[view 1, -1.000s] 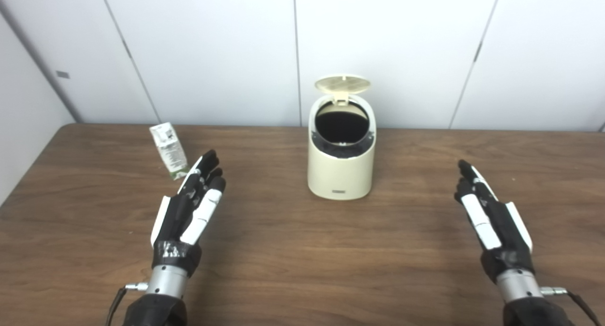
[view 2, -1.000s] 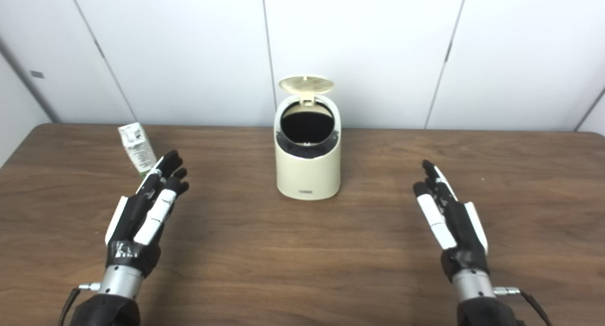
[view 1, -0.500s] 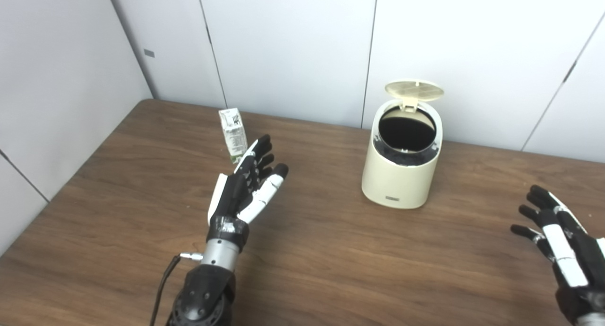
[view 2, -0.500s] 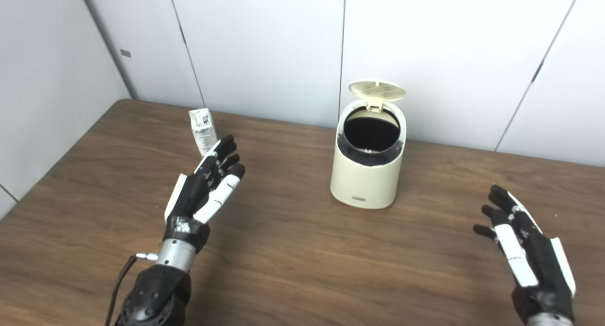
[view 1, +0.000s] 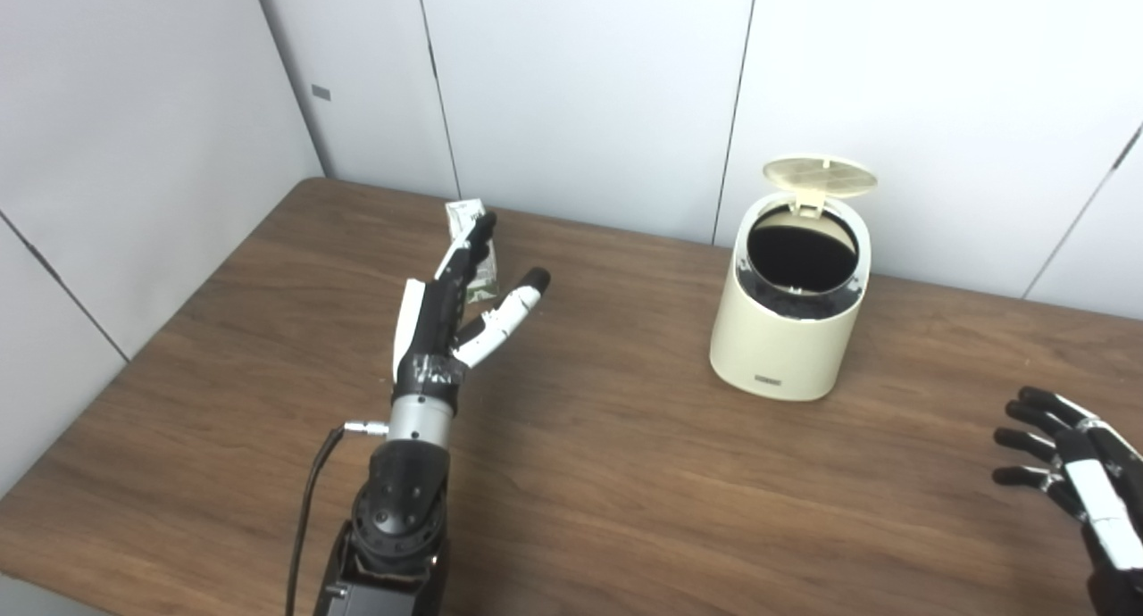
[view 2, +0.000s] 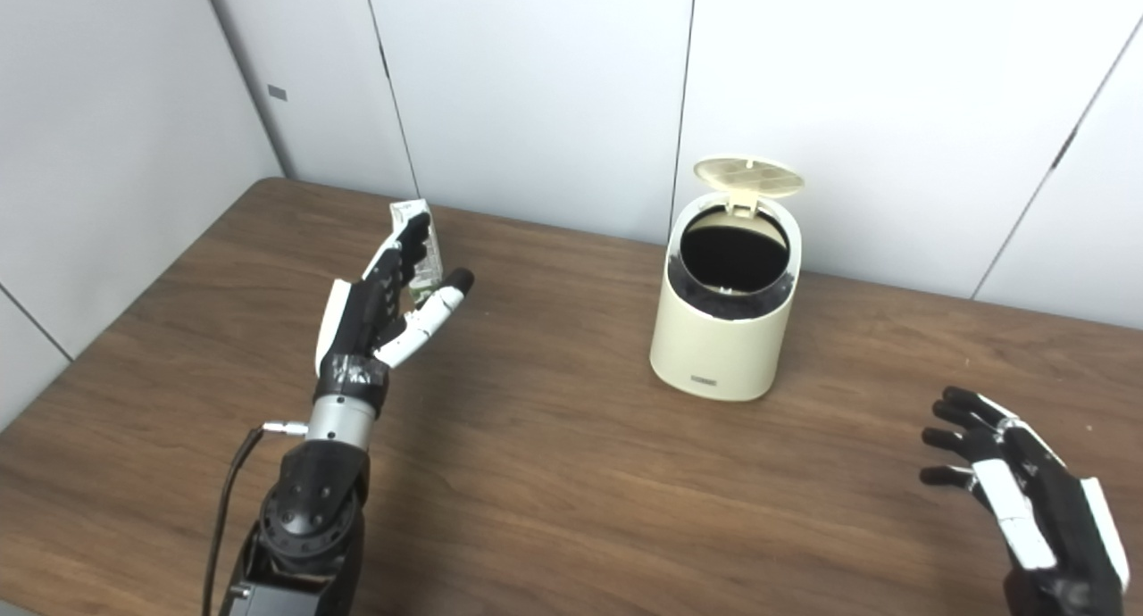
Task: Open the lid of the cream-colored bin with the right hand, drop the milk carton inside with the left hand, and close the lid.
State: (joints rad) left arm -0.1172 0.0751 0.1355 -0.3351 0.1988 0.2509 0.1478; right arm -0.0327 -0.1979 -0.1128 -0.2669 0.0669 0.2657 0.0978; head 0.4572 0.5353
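The milk carton (view 2: 420, 252) stands at the far left of the counter (view 2: 571, 473), looking light and easily crushed or tipped; best taken across its flat sides, mid-height. The left robot hand (view 2: 379, 308) is open in front of it, holding nothing. The carton's green print is unreadable. The cream-colored bin (view 2: 725, 330) stands open to its right.

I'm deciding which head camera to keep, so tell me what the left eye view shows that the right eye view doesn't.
Only the left eye view: little extra; it crops the right hand at the frame's edge. Only the right eye view: that hand nearly whole, fingers spread. Both: the cream-colored bin with its lid up, and the open left hand reaching at the milk carton, partly hiding it.
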